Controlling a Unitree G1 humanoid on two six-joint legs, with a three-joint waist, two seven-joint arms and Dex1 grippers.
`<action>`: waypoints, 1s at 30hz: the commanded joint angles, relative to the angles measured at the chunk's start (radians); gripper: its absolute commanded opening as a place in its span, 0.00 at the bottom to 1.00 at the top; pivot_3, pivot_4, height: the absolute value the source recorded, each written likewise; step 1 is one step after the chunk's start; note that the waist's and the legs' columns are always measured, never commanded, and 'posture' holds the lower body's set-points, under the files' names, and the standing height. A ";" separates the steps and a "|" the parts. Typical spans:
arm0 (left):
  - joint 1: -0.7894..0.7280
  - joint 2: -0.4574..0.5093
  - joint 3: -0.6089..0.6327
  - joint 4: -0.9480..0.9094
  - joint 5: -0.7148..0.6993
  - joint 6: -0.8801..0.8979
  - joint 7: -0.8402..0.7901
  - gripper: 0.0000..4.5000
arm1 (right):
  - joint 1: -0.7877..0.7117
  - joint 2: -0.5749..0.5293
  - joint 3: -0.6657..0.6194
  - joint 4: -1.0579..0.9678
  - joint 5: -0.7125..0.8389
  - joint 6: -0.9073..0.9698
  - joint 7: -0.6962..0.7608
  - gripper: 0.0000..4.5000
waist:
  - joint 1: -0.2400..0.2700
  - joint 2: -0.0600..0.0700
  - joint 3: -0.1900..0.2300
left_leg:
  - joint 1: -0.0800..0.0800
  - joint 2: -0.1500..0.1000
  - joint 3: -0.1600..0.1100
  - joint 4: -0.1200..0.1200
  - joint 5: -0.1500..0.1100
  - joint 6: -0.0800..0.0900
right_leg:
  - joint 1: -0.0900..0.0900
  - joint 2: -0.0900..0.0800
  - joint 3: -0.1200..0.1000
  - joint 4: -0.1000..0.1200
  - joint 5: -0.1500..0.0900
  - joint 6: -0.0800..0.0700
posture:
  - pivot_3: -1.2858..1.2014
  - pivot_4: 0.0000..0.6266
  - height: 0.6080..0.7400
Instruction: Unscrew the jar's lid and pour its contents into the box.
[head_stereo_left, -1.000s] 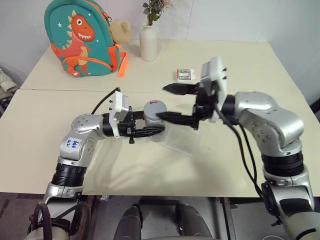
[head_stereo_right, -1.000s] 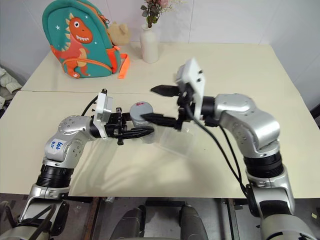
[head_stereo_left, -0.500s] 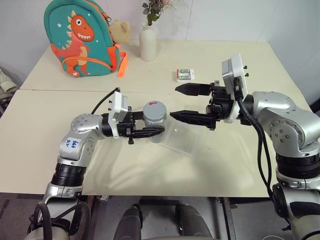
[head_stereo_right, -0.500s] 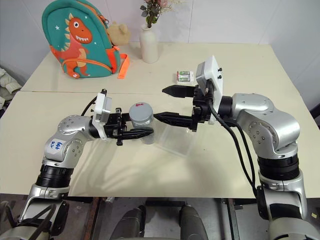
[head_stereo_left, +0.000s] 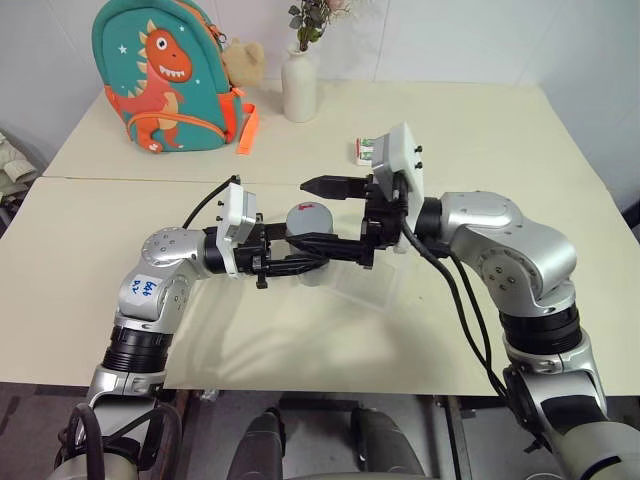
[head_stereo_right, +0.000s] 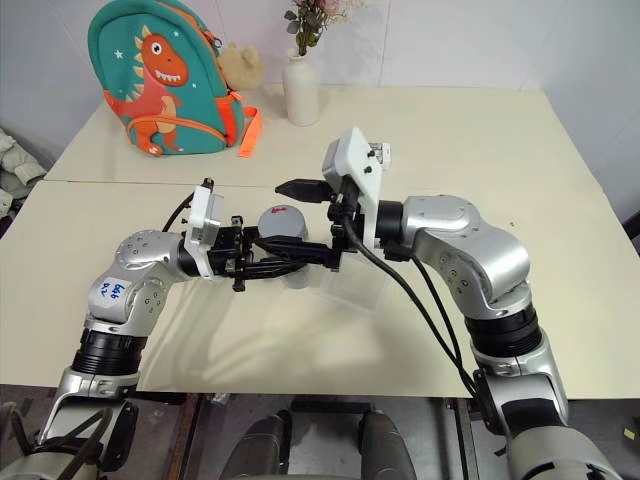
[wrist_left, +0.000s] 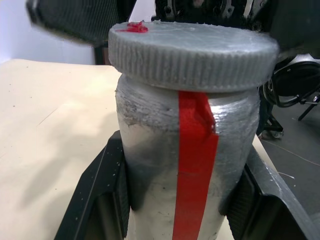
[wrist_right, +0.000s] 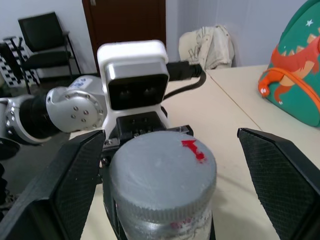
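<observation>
Since the earlier frame, the right gripper (head_stereo_left: 312, 213) has swung in toward the jar (head_stereo_left: 309, 262), and its spread fingers now straddle the lid (head_stereo_left: 307, 218) without touching it. At left, the left gripper (head_stereo_left: 306, 261) stays clenched on the jar's body, holding it upright above the table (head_stereo_left: 80, 300). Just right of the jar sits the clear box (head_stereo_left: 372, 287).
</observation>
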 joint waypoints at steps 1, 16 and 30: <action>-0.017 -0.001 0.006 -0.042 -0.018 -0.002 -0.001 0.44 | -0.035 0.010 -0.001 -0.006 -0.022 -0.033 0.005 0.99 | -0.002 0.000 0.000 | 0.000 0.000 0.000 0.000 0.000 0.000 | 0.000 0.000 0.000 0.000 0.000 0.000 | 0.52 0.24 1.00; -0.024 -0.005 0.005 -0.032 -0.017 -0.011 -0.002 0.44 | -0.020 -0.081 -0.073 0.026 -0.047 -0.049 0.048 0.99 | -0.001 0.000 0.000 | 0.000 0.000 0.000 0.000 0.000 0.000 | 0.000 0.000 0.000 0.000 0.000 0.000 | 0.52 0.24 1.00; -0.020 -0.004 0.006 -0.034 -0.018 -0.013 -0.003 0.44 | -0.004 -0.157 -0.112 0.040 0.004 -0.039 0.118 0.99 | -0.001 0.000 0.000 | 0.000 0.000 0.000 0.000 0.000 0.000 | 0.000 0.000 0.000 0.000 0.000 0.000 | 0.52 0.24 1.00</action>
